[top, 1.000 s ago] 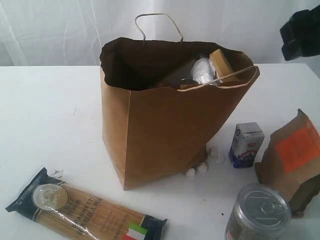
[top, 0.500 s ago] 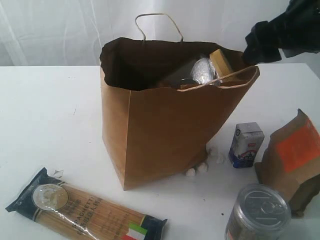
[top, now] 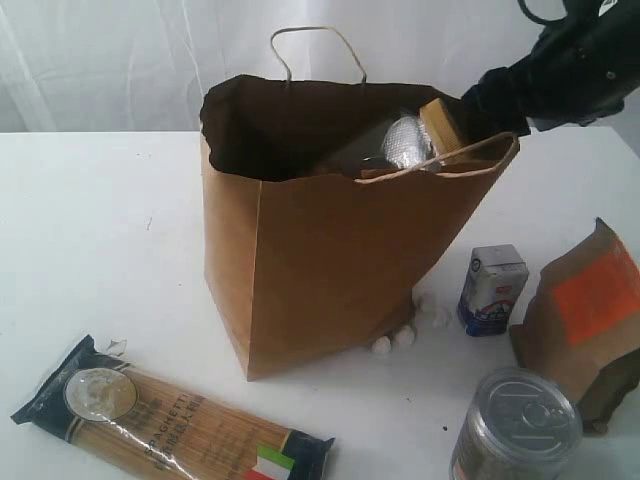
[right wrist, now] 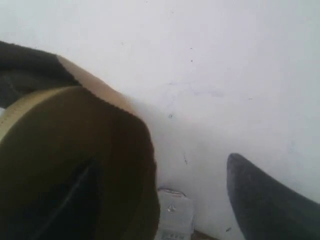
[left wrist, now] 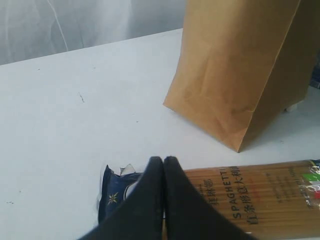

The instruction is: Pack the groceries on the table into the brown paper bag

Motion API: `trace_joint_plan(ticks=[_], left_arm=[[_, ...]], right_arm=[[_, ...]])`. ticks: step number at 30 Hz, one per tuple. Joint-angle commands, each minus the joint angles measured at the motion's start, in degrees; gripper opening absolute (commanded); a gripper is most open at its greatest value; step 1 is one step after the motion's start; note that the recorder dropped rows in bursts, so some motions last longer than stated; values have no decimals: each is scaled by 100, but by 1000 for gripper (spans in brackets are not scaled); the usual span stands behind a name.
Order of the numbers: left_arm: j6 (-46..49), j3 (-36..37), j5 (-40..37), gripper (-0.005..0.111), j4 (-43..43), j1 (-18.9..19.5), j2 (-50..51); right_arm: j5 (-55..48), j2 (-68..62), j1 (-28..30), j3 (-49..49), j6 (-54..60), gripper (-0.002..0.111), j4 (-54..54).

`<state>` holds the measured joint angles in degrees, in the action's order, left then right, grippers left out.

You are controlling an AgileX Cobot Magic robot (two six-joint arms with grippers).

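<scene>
**Backdrop and stray bits**

A white, softly pleated fabric curtain (top: 110, 60) hangs across the whole background. In the exterior view, small white rounded lumps (top: 381, 346) lie just right of centre. Two sit side by side, and a few more are slightly farther right and back. At the lower left lies a small crumpled scrap of clear-white film (top: 114, 347), which also shows in the left wrist view (left wrist: 125, 169).

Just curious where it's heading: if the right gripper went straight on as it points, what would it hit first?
Probably the right rim of the brown paper bag, just ahead of the right gripper. Depth is unclear, so it might slip just inside instead.
</scene>
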<state>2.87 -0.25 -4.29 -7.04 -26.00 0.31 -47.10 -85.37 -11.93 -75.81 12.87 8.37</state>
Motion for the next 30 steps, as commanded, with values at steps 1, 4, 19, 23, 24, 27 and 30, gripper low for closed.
trace_joint_plan(ticks=[1, 4, 19, 23, 24, 27, 30], left_arm=[[-6, 25, -8, 0, -13, 16, -31], [-6, 25, -8, 0, -13, 16, -31], [-6, 25, -8, 0, -13, 16, -31], [-6, 25, -8, 0, -13, 16, -31], [-6, 25, -8, 0, -13, 16, -31], [-6, 25, -8, 0, -13, 16, -31], [-6, 25, -8, 0, -13, 16, -31]], right_arm=[[224, -124, 54, 20, 49, 61, 3], [211, -201, 54, 20, 49, 52, 13], [434, -77, 54, 20, 139, 0, 373], [471, 89, 54, 20, 248, 0, 513], [471, 125, 54, 20, 248, 0, 513], [408, 188, 54, 20, 248, 0, 513], [300, 190, 54, 20, 248, 0, 445]])
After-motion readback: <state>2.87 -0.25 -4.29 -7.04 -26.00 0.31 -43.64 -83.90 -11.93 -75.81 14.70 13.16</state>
